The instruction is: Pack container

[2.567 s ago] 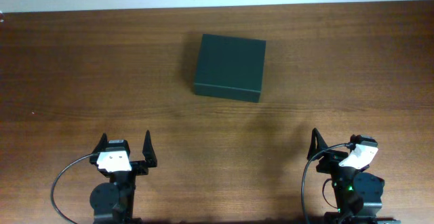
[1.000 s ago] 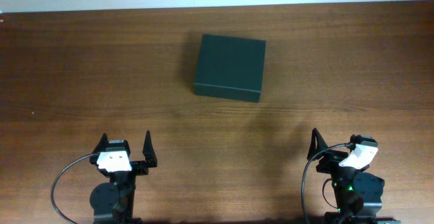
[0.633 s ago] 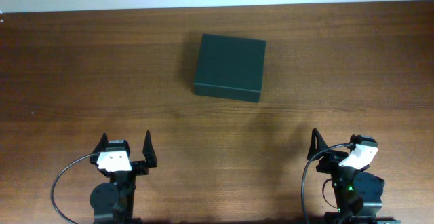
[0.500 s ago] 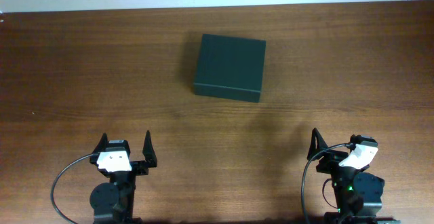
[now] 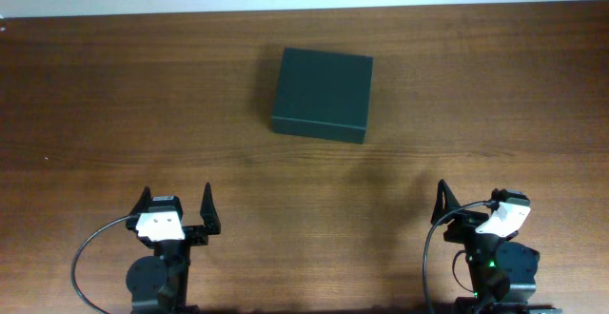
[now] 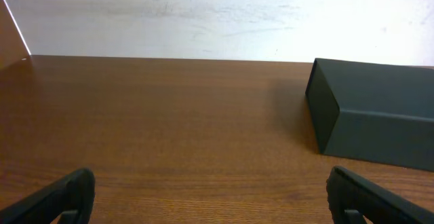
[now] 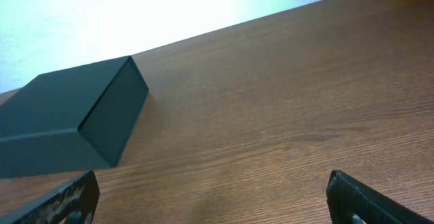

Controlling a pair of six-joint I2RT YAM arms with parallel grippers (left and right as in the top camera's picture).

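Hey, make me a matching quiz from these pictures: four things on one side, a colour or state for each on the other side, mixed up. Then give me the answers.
Things
1. container
2. left gripper
3. right gripper
4. table

Descriptions
A. brown wood grain
B. open, with a grey cable looping beside its arm
C. dark green, lid closed
D. open, with a green light on its arm

Pairs: 1-C, 2-B, 3-D, 4-A
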